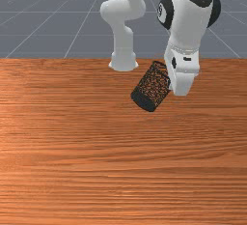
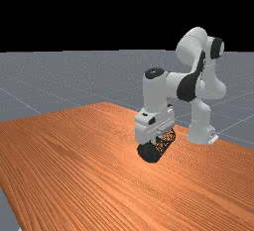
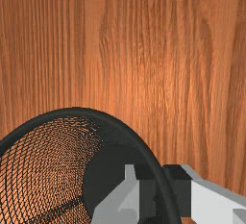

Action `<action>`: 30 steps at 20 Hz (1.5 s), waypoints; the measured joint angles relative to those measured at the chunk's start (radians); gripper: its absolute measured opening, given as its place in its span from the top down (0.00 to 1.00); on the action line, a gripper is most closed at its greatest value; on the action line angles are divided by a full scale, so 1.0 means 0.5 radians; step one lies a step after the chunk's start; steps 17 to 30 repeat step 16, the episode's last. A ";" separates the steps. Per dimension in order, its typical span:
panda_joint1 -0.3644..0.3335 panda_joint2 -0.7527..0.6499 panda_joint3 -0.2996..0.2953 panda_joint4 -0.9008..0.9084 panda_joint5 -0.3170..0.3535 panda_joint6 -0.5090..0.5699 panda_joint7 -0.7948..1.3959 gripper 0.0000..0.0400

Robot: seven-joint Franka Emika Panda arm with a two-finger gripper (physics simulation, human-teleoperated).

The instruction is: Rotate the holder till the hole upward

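Observation:
The gripper (image 1: 181,83) is at the upper right side of the dark mesh holder (image 1: 153,84) in the front view. Tilted, the holder has its solid base toward the front view's lower left and its open end toward the arm's side. Its base (image 2: 148,152) is low near the wood in the far view, with the hand above the mesh. In the wrist view the gripper (image 3: 160,189) is shut on the holder's wall at the rim (image 3: 113,122), one finger inside the opening and one outside. The fingertips are hidden in the front view.
The wooden table (image 1: 120,166) extends from the holder toward the front view's bottom. The arm's white base (image 1: 123,61) stands at the table's back edge, behind and left of the holder in the front view.

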 joint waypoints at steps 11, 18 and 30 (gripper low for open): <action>-0.289 0.025 0.135 -0.252 0.133 0.620 -0.170 0.36; -0.257 -0.038 0.036 -0.278 -0.051 0.646 -0.048 0.03; -0.257 -0.038 0.036 -0.278 -0.051 0.646 -0.048 0.03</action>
